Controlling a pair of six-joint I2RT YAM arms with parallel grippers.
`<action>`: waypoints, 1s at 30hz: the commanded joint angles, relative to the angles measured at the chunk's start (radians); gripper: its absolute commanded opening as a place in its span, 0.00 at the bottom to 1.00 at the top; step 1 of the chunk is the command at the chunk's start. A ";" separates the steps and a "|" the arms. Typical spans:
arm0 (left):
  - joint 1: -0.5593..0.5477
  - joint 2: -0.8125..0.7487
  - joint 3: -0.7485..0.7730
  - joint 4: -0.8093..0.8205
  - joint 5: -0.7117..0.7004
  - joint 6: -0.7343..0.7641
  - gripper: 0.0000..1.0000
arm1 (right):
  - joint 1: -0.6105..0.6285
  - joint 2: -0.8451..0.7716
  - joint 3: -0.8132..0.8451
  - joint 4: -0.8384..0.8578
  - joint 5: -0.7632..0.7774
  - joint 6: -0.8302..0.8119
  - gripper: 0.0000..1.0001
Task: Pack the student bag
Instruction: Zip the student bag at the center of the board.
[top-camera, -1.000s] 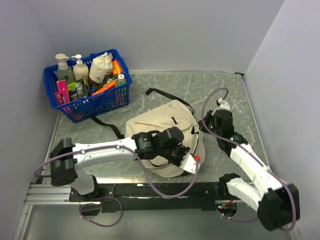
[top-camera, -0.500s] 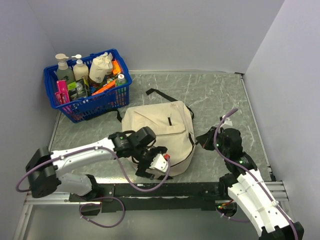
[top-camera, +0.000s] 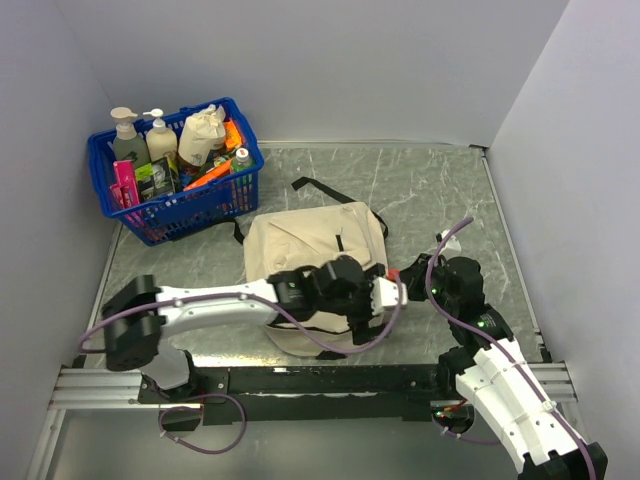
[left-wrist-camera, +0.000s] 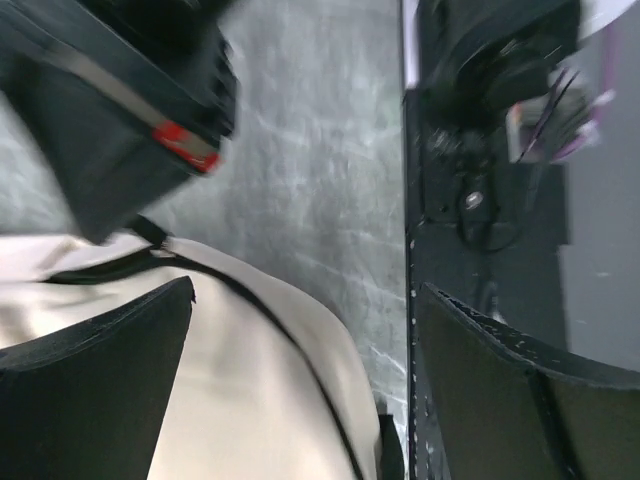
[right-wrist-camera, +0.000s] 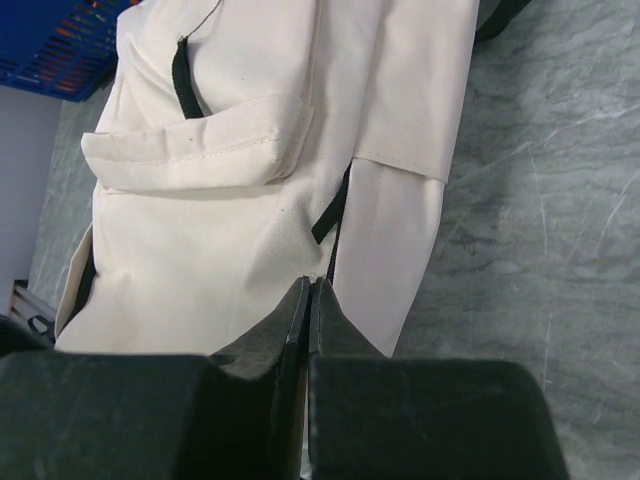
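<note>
Table top (top-camera: 430, 180): grey marbled slab with faint pale veining, matte finish. Plain pale lavender-grey panels close it in: left wall (top-camera: 40, 220) at 9 o'clock, back wall (top-camera: 330, 60) at 12, right wall (top-camera: 575, 200) at 3. Aluminium rail (top-camera: 90, 385) along the 6 o'clock edge. Light even, diffuse; shadows soft.

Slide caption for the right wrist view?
Right gripper shut, tips at the cream student bag lying on the grey table.

left end effector (left-wrist-camera: 305, 296) gaping, right end effector (right-wrist-camera: 308, 286) pinched closed
</note>
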 joint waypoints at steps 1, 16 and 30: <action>-0.023 0.088 0.038 0.060 -0.156 -0.042 0.96 | 0.007 -0.003 0.034 0.037 0.005 -0.033 0.00; -0.078 0.105 -0.022 0.138 -0.274 0.099 0.01 | 0.006 0.101 0.033 0.152 0.038 -0.025 0.00; -0.122 0.087 0.061 0.078 -0.123 0.165 0.01 | 0.007 0.355 0.099 0.396 0.218 -0.037 0.00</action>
